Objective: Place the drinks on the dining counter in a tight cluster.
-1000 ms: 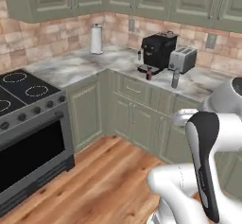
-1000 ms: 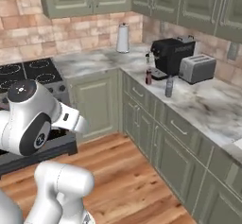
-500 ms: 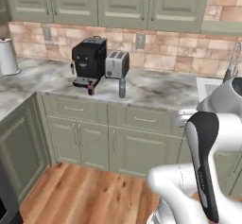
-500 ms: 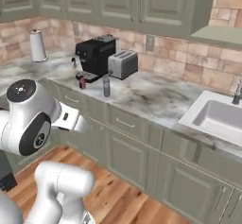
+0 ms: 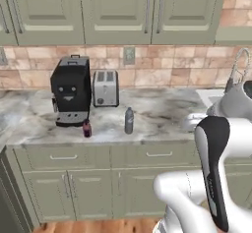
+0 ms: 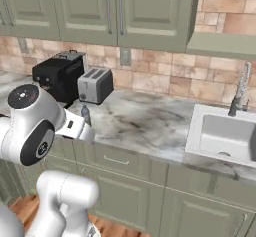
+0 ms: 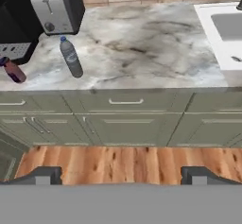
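Note:
A clear grey water bottle (image 5: 129,120) with a blue cap stands upright near the front of a marble counter (image 5: 162,114) under upper cabinets. It also shows in the hand view as the water bottle (image 7: 71,56) and in the right base view as the water bottle (image 6: 85,113). A small red bottle (image 5: 87,128) stands left of it, at the foot of the coffee machine; in the hand view the red bottle (image 7: 14,72) sits at the left edge. My gripper (image 7: 123,176) is open and holds nothing, back from the counter above the floor. The dining counter is out of view.
A black coffee machine (image 5: 71,90) and a silver toaster (image 5: 105,87) stand at the back of the counter. A sink (image 6: 225,136) with a faucet (image 6: 240,88) lies to the right. Sage-green drawers (image 7: 125,105) front the counter, with wooden floor (image 7: 123,161) below.
The whole picture has shifted as the base turned: stove and paper towel roll have left the views, the sink has come in, and the counter now faces me. The gripper stays open.

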